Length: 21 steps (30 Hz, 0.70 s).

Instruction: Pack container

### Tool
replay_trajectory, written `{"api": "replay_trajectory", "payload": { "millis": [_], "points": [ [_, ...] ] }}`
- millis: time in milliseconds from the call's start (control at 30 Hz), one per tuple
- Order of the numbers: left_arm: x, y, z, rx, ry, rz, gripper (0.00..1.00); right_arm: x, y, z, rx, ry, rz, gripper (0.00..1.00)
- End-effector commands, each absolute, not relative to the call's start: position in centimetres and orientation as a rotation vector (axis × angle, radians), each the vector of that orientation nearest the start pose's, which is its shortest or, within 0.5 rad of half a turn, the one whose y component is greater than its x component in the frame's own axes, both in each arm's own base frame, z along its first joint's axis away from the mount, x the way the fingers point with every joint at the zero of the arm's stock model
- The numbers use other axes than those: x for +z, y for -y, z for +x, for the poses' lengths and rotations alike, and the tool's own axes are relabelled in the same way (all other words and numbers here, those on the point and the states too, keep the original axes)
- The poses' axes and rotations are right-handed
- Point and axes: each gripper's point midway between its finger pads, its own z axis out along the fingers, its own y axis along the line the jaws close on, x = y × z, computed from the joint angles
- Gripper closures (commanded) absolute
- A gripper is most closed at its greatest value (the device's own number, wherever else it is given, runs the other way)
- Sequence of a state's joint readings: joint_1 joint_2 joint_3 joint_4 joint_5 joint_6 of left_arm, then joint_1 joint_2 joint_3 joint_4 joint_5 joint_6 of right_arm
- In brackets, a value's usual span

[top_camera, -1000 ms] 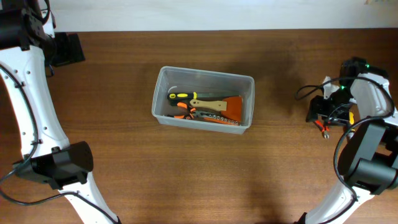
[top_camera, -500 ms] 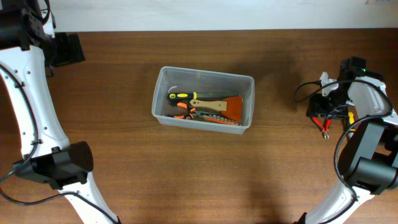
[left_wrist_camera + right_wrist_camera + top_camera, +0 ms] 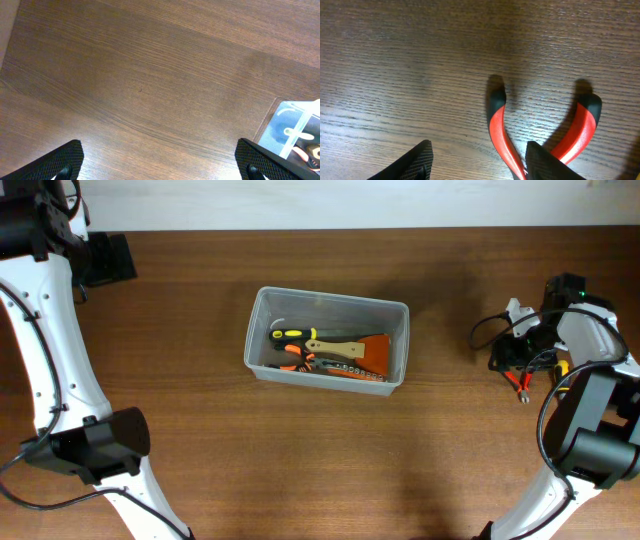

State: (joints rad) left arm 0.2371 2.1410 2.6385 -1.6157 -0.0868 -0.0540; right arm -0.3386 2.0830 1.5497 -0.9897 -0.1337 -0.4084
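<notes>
The clear plastic container (image 3: 256, 330) stands mid-table and holds a yellow-and-black handled tool (image 3: 290, 334), an orange-bladed scraper (image 3: 362, 349) and other orange tools. Its corner shows in the left wrist view (image 3: 295, 127). My right gripper (image 3: 512, 357) is low over the table at the far right, open. Red-handled pliers (image 3: 502, 135) with black tips lie under it. One handle lies between my fingers (image 3: 477, 162), close to the right finger, which sits between the two handles. The pliers also show in the overhead view (image 3: 521, 386). My left gripper (image 3: 162, 162) is open and empty over bare wood, far left at the back (image 3: 105, 260).
A small yellow object (image 3: 563, 367) lies next to the right arm. The table's back edge meets a pale wall (image 3: 320, 200). Bare wood lies between the container and each arm.
My right gripper has shifted slightly toward the back over the pliers. The left arm and the container's contents have not moved.
</notes>
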Motion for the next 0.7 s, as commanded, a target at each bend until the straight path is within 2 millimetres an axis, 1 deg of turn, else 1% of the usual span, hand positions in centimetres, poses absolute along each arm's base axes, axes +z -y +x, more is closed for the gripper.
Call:
{"api": "replay_trajectory", "payload": {
  "millis": [0,133,233,267,400,467,533,667],
  "points": [
    [28.9,-12.4,43.7,0.181,-2.649,-0.441,0.01,1.4,10.6,38.4,0.209,-3.065,-0.16,0.41],
    [28.9,-12.4,43.7,0.181,-2.649,-0.441,0.01,0.3,10.4,37.8,0.233,-3.101,-0.163,0.42],
    [28.9,-12.4,43.7,0.181,-2.649,-0.441,0.01,-0.1,10.4,37.5,0.236,-3.118,-0.174,0.51],
    [28.9,-12.4,43.7,0.181,-2.649,-0.441,0.01,-0.1,10.4,37.5,0.235,-3.118,-0.174,0.53],
    [28.9,-12.4,43.7,0.181,-2.649,-0.441,0.01,-0.1,10.9,37.1,0.195,-3.141,-0.178,0.53],
    [28.9,-12.4,43.7,0.181,-2.649,-0.441,0.01,-0.1,11.1,36.6,0.174,-3.163,-0.206,0.56],
    [28.9,-12.4,43.7,0.181,-2.649,-0.441,0.01,-0.2,11.3,36.4,0.152,-3.174,-0.207,0.56],
    [28.9,-12.4,43.7,0.181,-2.649,-0.441,0.01,-0.2,12.5,35.9,0.043,-3.208,-0.212,0.56]
  ]
}}
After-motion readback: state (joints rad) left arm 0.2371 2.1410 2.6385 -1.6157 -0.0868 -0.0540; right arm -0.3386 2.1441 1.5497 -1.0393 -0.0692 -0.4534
